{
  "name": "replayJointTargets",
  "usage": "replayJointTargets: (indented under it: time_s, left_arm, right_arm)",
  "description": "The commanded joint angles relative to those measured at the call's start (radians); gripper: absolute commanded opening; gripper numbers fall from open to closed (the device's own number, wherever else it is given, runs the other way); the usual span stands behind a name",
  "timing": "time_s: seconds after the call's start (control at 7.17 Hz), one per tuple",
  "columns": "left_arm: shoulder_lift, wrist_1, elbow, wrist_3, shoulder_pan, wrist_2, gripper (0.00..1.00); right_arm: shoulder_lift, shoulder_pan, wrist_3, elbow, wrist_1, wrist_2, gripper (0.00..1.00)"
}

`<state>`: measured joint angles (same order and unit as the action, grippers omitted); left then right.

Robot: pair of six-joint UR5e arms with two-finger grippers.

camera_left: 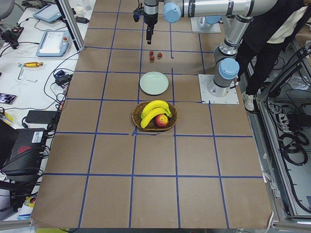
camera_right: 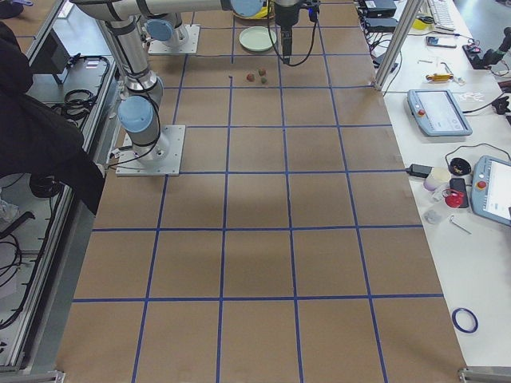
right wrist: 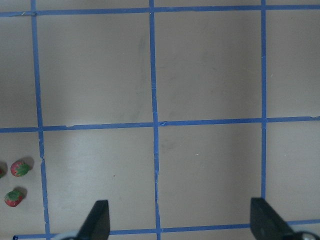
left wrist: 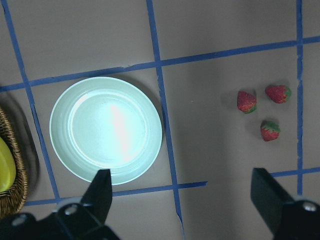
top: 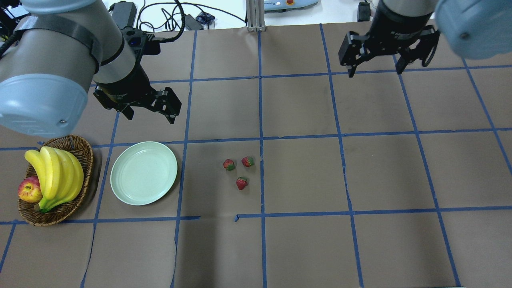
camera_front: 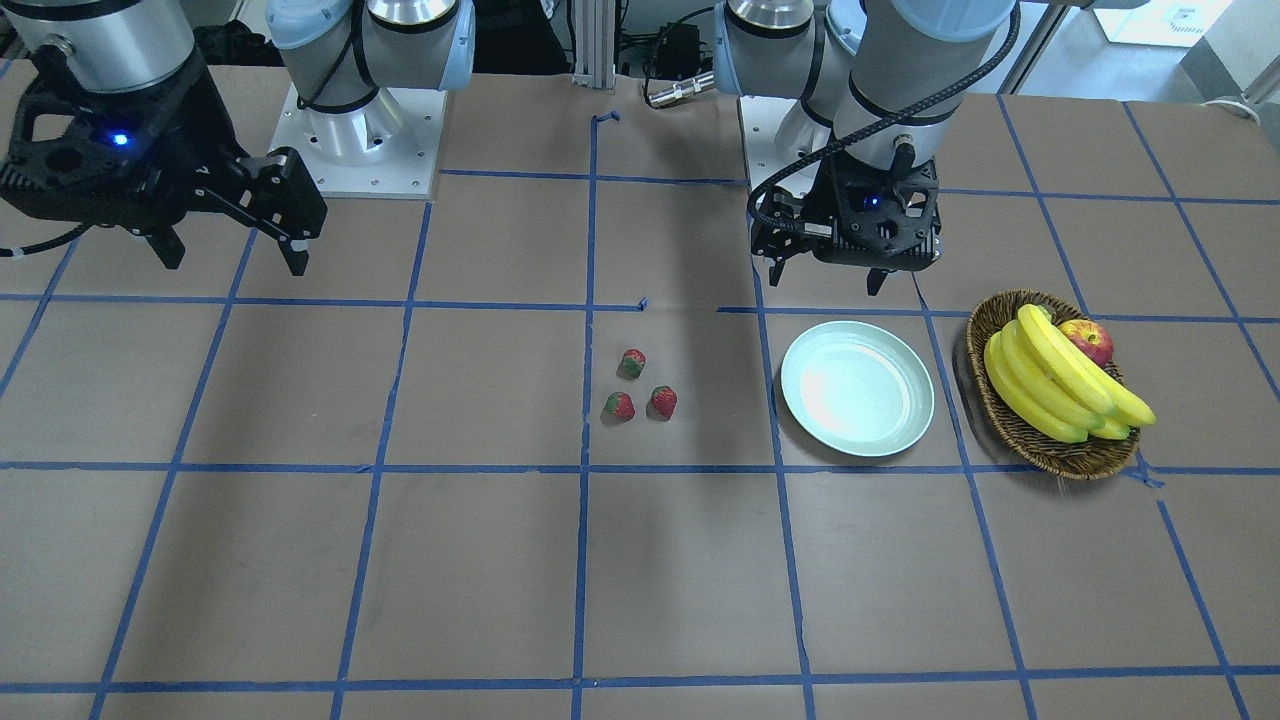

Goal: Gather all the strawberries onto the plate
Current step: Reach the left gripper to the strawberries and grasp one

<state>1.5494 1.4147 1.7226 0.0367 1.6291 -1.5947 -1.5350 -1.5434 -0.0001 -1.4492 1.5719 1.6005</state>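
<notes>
Strawberries [top: 241, 183], three in all, lie loose on the brown counter [top: 304, 248] in a small triangle. They are close together but not touching, all of them outside the plate [top: 144, 173] and held by neither gripper.

The left gripper [top: 151, 118] hangs above the counter with its jaws spread wide and nothing between them. In the overhead view the plate sits at its 6 o'clock, and its wrist camera looks down on both the plate and the strawberries. The strawberries are at the plate's 3 o'clock, near it, with a blue tape line [top: 185, 160] running between. Just beside the plate, at its 9 o'clock, stands a wicker basket [top: 82, 150] holding bananas [top: 60, 172] and an apple [top: 30, 189].

The right gripper [top: 376, 73] hangs at the strawberries' 2 o'clock, well apart from them, its jaws likewise wide and holding nothing.
</notes>
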Motion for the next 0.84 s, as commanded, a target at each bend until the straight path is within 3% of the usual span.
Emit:
replayJointTargets:
  time_s: [0.0, 0.28, 0.7]
  left_arm:
    - [0.015, -0.02, 0.002, -0.05, 0.011, 0.002, 1.0]
    - [0.056, -0.084, 0.011, -0.13, 0.067, 0.002, 1.0]
    - [0.113, -0.348, 0.147, -0.291, 0.172, -0.008, 1.0]
  right_arm:
    - [-0.014, 0.009, -0.001, 0.007, -0.094, 0.002, 1.0]
    - [-0.022, 0.006, -0.003, 0.001, -0.122, 0.002, 1.0]
    - [-0.048, 0.008, -0.005, -0.035, -0.136, -0.005, 1.0]
